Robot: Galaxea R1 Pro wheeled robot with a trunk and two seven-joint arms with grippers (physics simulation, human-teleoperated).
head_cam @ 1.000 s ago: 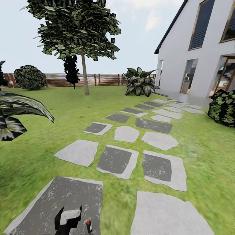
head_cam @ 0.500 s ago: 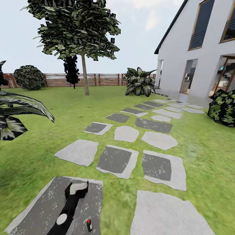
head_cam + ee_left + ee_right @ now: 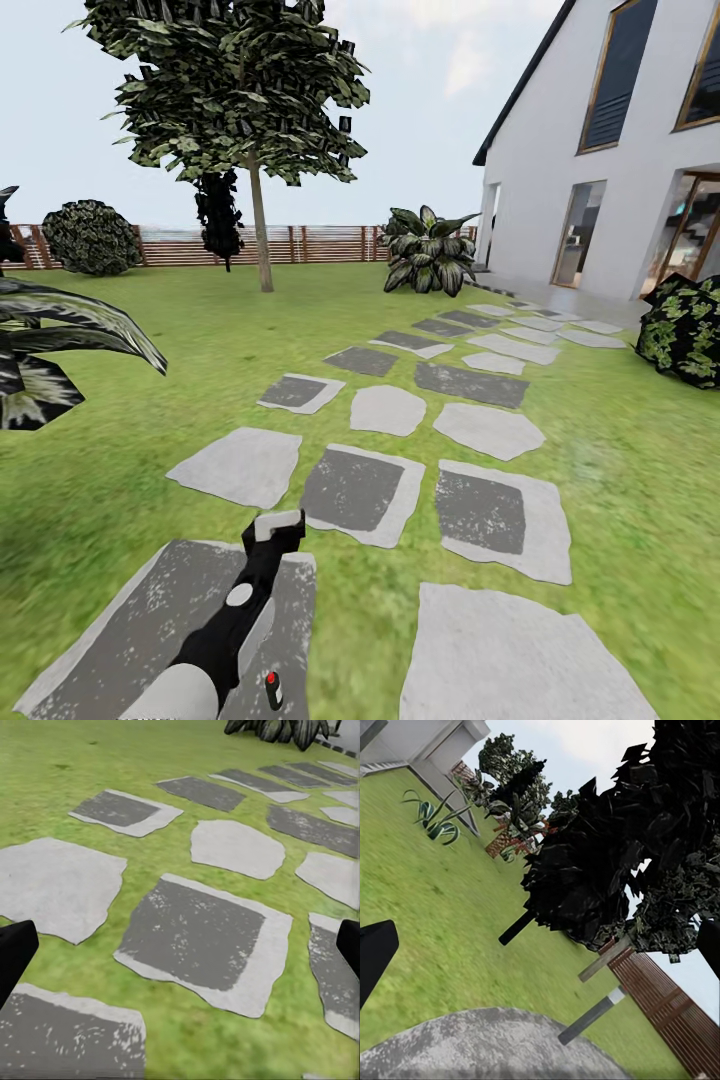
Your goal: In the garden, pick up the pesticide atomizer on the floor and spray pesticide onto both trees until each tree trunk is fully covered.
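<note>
One tree (image 3: 262, 215) far ahead of the pincer (image 3: 275, 528), one bottle (image 3: 272, 690) just behind it, one house (image 3: 600, 150).

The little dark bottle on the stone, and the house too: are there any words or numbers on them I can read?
No readable text anywhere.
The pesticide atomizer: a red top and a pale mark, too small to read.
The house: plain white walls and windows, no sign or number.
The left gripper: white top, no lettering.

The left arm (image 3: 225, 635) stretches forward and low, its left gripper (image 3: 275, 528) held out ahead with jaws spread wide apart, while the right gripper (image 3: 540, 952) likewise gapes, holding nothing.
</note>
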